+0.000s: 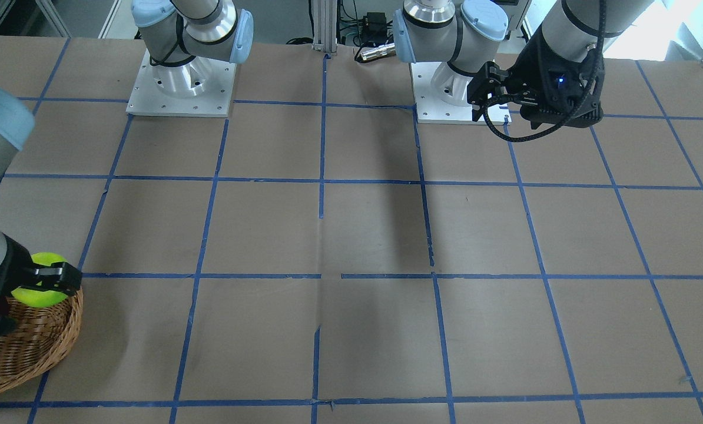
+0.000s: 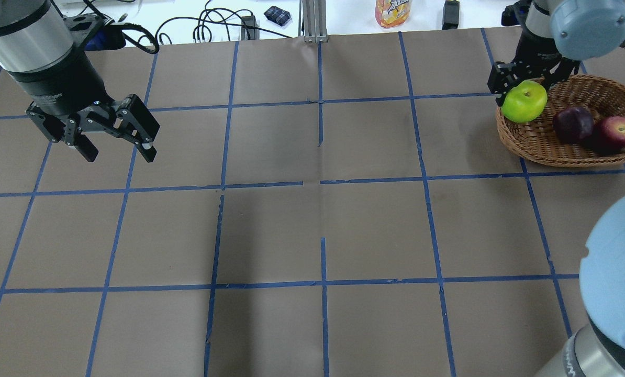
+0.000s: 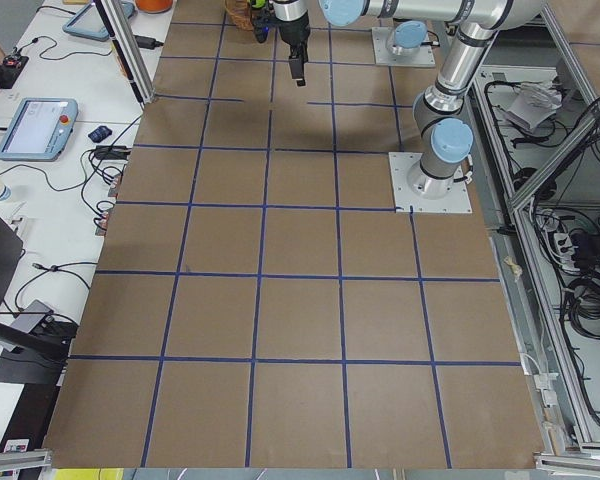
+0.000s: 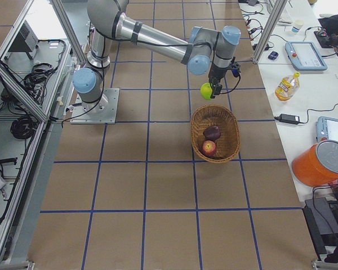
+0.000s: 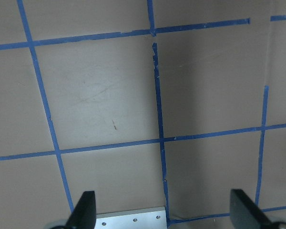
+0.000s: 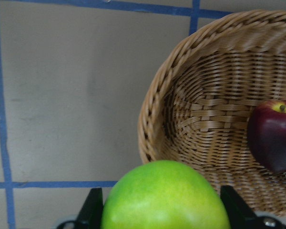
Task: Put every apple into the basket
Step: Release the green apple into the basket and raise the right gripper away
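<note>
My right gripper [image 2: 525,93] is shut on the lime green apple [image 2: 524,101] and holds it over the near-left rim of the wicker basket [image 2: 532,149]. In the right wrist view the green apple [image 6: 164,198] sits between the fingers [image 6: 93,210], above the basket's edge [image 6: 152,109]. The dark maroon apple [image 2: 572,124] and the red apple [image 2: 614,133] lie in the basket. The maroon apple also shows in the right wrist view [image 6: 274,136]. My left gripper [image 2: 119,152] is open and empty, hanging above the table far to the left, with bare table below it in the left wrist view [image 5: 164,212].
A juice bottle [image 2: 393,11] and cables lie beyond the table's far edge. The two arm bases [image 1: 181,88] [image 1: 451,88] stand on the robot's side. Blue tape lines grid the brown table [image 2: 317,209]. An orange bucket [image 4: 321,163] stands off the table.
</note>
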